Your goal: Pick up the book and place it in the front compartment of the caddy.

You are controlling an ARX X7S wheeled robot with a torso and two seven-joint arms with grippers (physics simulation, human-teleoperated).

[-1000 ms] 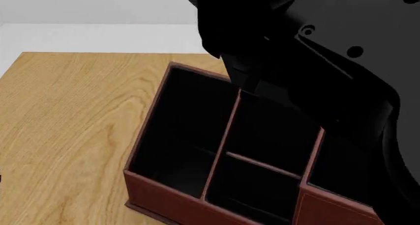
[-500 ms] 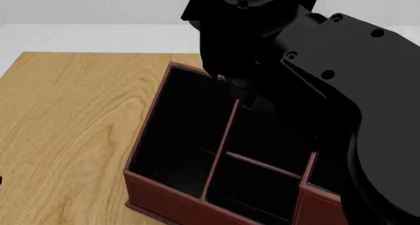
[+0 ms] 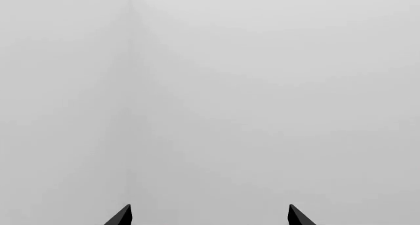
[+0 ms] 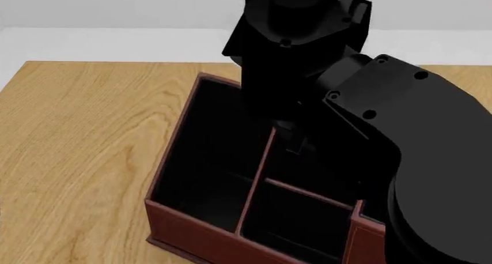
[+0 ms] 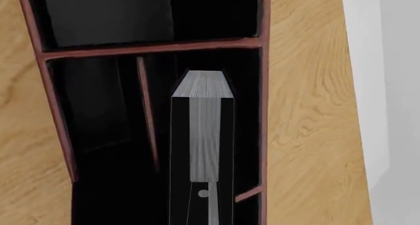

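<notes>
The large reddish-brown leather-look caddy (image 4: 201,229) with a black interior stands on the light wood-grain tabletop (image 4: 84,143), toward the near right of the head view. Thin reddish-brown dividers (image 4: 257,167) split its interior into several compartments.

The black right arm (image 4: 384,137) comes in from the near right side and reaches over the caddy. It covers the caddy's far and right compartments in the head view. The right gripper (image 5: 201,195) hangs directly above the caddy interior.

The small thick book (image 5: 203,117), with black covers and white page edges, is clamped between the right jaws. The right wrist view shows the page edges facing the camera and the two black covers on either side, with the jaw tips pressed against them. The book stands inside the outline of one narrow compartment, next to the caddy's outer wall (image 5: 264,112) and just short of a cross divider (image 5: 151,47). A thin inner divider (image 5: 147,112) runs alongside the book. Whether the book touches the compartment floor cannot be determined.

The left gripper (image 3: 208,220) shows only two black fingertips (image 3: 120,217) set well apart against a plain grey background; the left jaws are released and hold nothing.
</notes>
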